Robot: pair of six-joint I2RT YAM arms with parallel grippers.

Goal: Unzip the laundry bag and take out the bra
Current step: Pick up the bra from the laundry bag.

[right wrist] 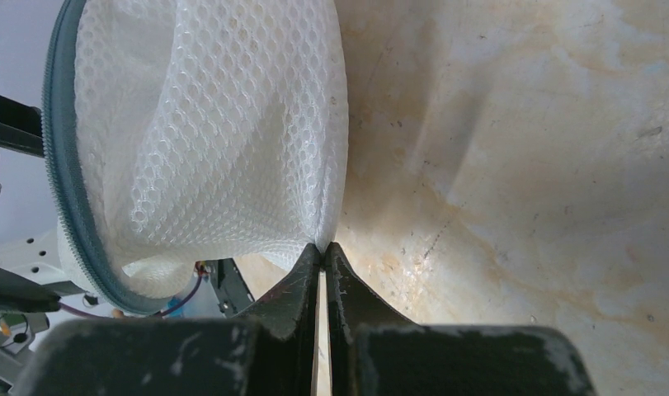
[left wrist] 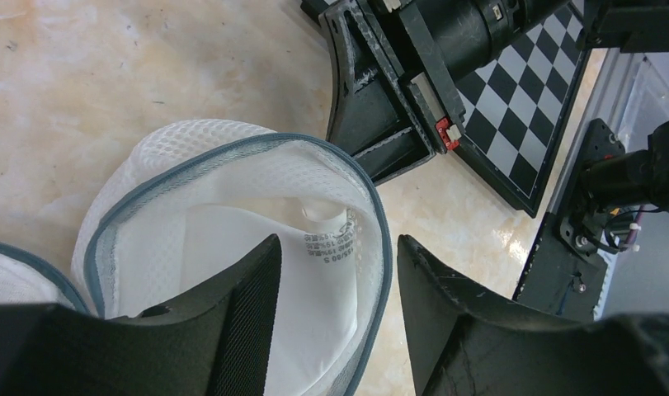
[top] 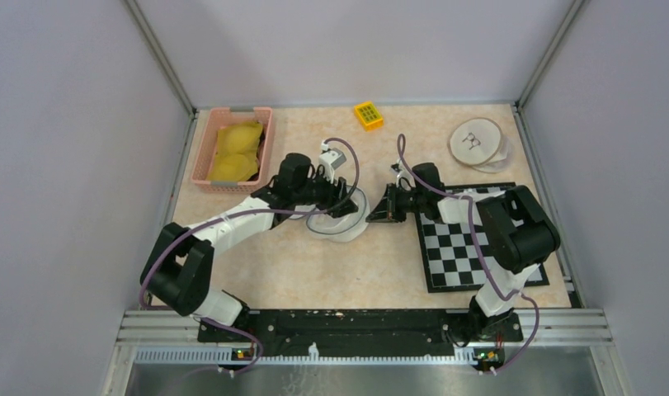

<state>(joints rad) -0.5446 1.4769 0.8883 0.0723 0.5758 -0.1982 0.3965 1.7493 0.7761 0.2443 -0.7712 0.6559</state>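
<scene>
Low in the right wrist view, the right gripper (right wrist: 323, 252) is closed to a hairline, pinching the lower edge of the white honeycomb-mesh laundry bag (right wrist: 207, 124), which fills the upper left of that frame. The mesh is soft and slack, and a grey zipper tape runs along its curved rim.

In the left wrist view, the left gripper (left wrist: 337, 247) has its dark fingers spread wide and holds nothing. One finger shows over the bag's gaping mouth and the other just outside the grey rim; I cannot tell whether either touches cloth. The white padded bra (left wrist: 223, 239) lies inside the bag, straight ahead of this gripper, with a printed size label showing between the fingertips. So the left arm is nearer the bra, and I judge the next reach to be straight into the mouth while the right keeps the bag anchored.

In the top view both grippers meet at the bag, mid-frame on the beige marbled table (top: 314, 272). A black-and-white chequered mat (top: 471, 247) lies at right. A pink slatted plastic basket (top: 200, 153) sits at upper left, and a small yellow block (top: 368, 115) at top centre.
</scene>
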